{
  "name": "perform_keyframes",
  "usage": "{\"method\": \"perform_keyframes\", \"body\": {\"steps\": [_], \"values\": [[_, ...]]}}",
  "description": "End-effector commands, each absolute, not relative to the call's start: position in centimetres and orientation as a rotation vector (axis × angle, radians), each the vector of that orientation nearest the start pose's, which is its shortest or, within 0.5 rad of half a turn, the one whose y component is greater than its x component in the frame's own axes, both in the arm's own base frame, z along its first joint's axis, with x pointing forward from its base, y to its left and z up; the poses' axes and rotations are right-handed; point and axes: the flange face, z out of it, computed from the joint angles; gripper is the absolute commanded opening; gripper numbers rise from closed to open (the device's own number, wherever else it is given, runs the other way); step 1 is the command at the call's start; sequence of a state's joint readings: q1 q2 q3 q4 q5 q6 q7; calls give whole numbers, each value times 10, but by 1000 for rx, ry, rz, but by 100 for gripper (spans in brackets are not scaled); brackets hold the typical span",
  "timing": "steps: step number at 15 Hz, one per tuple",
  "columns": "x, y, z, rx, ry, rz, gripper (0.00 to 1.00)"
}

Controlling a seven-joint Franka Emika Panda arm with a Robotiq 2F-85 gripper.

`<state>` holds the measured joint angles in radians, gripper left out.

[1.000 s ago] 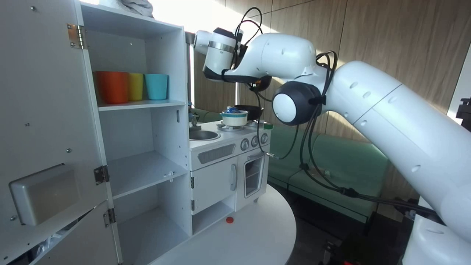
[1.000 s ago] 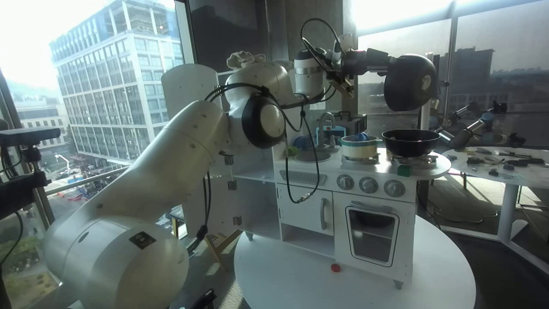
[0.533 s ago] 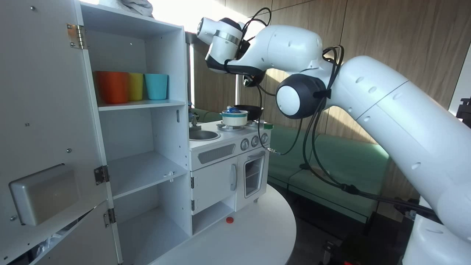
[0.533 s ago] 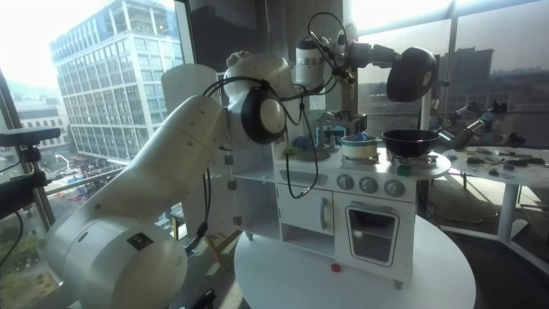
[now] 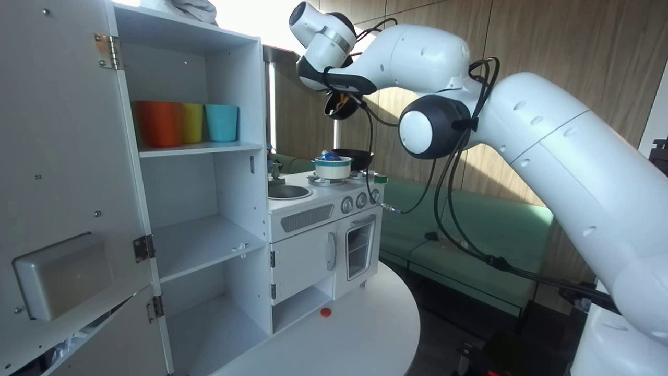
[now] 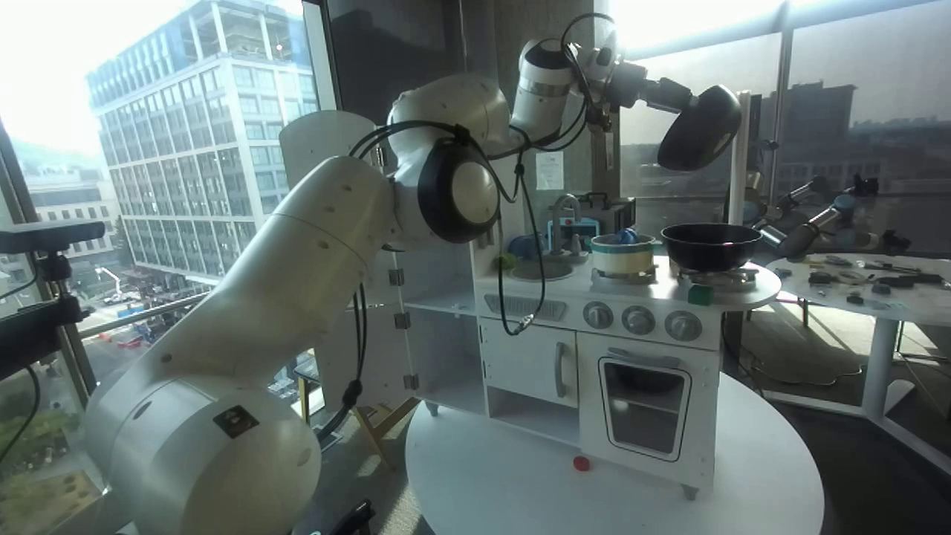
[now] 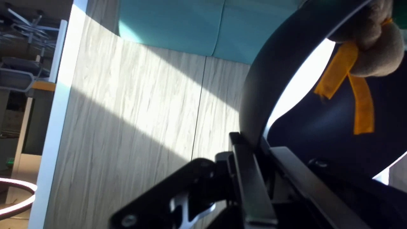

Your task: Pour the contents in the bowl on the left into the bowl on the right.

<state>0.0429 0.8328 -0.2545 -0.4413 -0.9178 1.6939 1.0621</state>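
The pincer (image 7: 253,143) is clamped on the rim of one black bowl (image 6: 702,132), which rides about as high but slants differently than a second ago; one plush toy (image 7: 380,58) shows inside, so the pour looks unfinished. Below, the play stove (image 5: 329,194) carries one pot (image 6: 622,260) and one other bowl (image 6: 711,251), likely the target; three cups (image 5: 193,124) stand on a shelf (image 5: 203,150).
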Motion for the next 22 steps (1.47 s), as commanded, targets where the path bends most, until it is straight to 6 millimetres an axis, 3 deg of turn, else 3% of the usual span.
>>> {"method": "perform_keyframes", "body": {"steps": [1, 6, 13, 22], "values": [[730, -100, 697, 1881, -1221, 1159, 14], [736, -82, 704, 2148, -1124, 1207, 13], [731, -68, 704, 2547, -834, 1045, 14], [683, -75, 714, 2835, -341, 565, 16]]}}
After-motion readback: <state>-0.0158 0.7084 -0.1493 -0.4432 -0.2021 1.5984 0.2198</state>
